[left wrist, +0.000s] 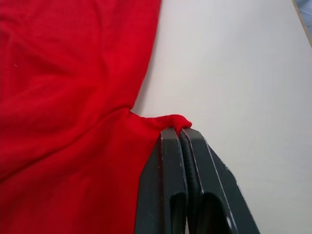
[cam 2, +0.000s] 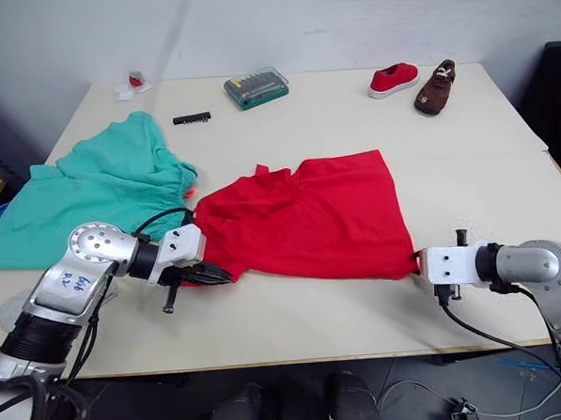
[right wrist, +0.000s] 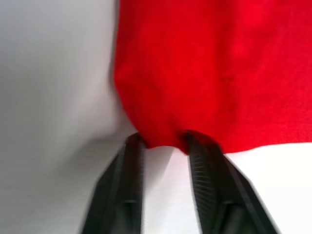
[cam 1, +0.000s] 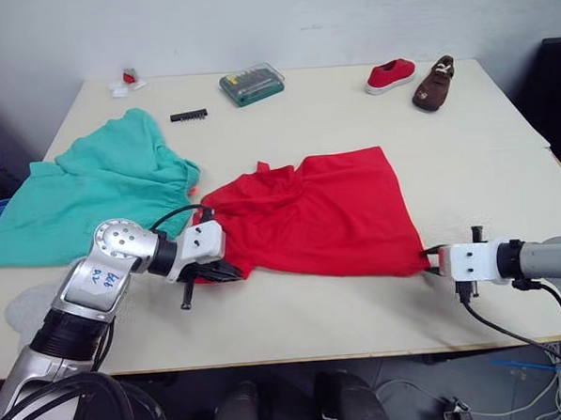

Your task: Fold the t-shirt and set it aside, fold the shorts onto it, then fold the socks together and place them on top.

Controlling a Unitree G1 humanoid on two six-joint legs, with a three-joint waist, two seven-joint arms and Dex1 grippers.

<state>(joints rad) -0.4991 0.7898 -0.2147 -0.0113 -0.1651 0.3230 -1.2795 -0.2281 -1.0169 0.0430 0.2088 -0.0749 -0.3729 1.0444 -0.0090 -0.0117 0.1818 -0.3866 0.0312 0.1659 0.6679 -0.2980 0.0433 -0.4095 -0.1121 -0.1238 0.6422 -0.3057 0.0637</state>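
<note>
We are on the first step, our left tool (left wrist: 176, 132) pinching a near corner of the big red cloth t-shirt (cam 1: 323, 212) lying mid-surface, our right tool (right wrist: 163, 141) spread around the other, which must close next.

On the table (cam 1: 351, 112) the t-shirt (cam 1: 323, 212) lies central, the shorts (cam 1: 100, 186) at its nine o'clock, two shoes (cam 1: 415, 79) at one o'clock.

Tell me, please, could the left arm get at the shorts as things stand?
Probably yes, once freed. The left gripper is shut on the t-shirt edge, so it must let go first. The shorts lie just beyond it on the table, with nothing between.
</note>
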